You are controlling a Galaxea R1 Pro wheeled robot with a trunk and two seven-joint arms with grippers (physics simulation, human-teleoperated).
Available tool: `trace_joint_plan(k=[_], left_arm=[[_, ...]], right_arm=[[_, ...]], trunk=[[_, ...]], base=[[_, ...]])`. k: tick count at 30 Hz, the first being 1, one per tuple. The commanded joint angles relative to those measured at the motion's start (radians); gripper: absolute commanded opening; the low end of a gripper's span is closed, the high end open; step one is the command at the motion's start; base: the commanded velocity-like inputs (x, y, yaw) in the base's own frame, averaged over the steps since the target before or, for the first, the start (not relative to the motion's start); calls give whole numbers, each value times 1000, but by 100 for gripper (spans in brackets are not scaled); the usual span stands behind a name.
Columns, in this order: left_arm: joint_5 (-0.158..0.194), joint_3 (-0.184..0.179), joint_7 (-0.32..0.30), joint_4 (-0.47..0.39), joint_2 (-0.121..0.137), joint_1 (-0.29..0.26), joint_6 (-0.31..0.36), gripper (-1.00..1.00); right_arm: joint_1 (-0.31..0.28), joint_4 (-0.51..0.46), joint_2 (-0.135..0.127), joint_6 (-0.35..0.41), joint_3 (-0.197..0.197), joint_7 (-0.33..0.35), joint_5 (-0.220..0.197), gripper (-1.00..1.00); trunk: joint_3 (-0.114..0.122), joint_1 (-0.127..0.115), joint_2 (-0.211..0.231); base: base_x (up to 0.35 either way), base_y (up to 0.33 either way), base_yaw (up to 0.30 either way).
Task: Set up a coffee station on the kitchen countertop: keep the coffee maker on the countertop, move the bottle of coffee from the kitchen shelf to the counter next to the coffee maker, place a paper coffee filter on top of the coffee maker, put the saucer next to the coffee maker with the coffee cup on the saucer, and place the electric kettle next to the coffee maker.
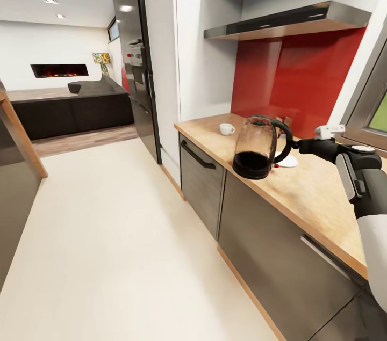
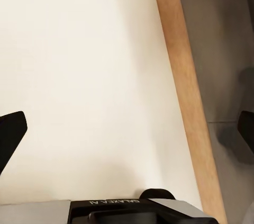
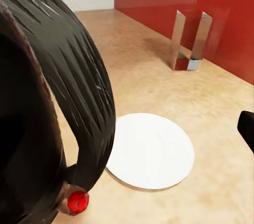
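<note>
The electric kettle (image 1: 255, 147), dark glass with a black handle, is over the wooden countertop (image 1: 317, 196) near its front edge. My right gripper (image 1: 294, 146) is shut on the handle. Up close, the handle (image 3: 79, 86) has a red button at its foot. A white saucer (image 1: 288, 161) lies flat just behind the kettle, also the saucer (image 3: 150, 150) beside the handle. A white coffee cup (image 1: 227, 129) stands farther along the counter, apart from the saucer. My left gripper (image 2: 127, 134) is open over the pale floor, with nothing between its fingers.
A shiny rectangular object (image 3: 189, 41) stands against the red backsplash (image 1: 301, 78). Grey cabinet fronts (image 1: 258, 233) with a wooden plinth (image 2: 188, 102) line the counter's front. A tall white cabinet (image 1: 183, 45) and a dark oven column stand at the counter's far end. Dark open shelves hang above.
</note>
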Motion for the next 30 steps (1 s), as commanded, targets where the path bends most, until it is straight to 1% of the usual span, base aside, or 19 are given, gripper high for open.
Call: trace_joint_plan(k=[1,6,15,22,30], left_arm=[[6,-8,-1,0,0,-1,-6,100],[7,-9,-1,0,0,-1,-6,100],[6,-8,-1,0,0,-1,-6,100],[6,-9,-1,0,0,0,-6,100],[6,-9,-1,0,0,0,-6,100]], right_arm=[[-1,-1,0,6,-1,2,-6,100],[-1,-1,0,6,-1,1,-6,100],[-1,-1,0,6,-1,1,-6,100],[-1,-1,-1,6,-1,1,-6,100],[-1,-1,-1,6,-1,1,-6,100]], trunk=[[-1,0,0],[-1,0,0],[-1,0,0],[-1,0,0],[-1,0,0]], base=[[181,0,0],[113,0,0],[16,0,0],[104,0,0],[23,0,0]])
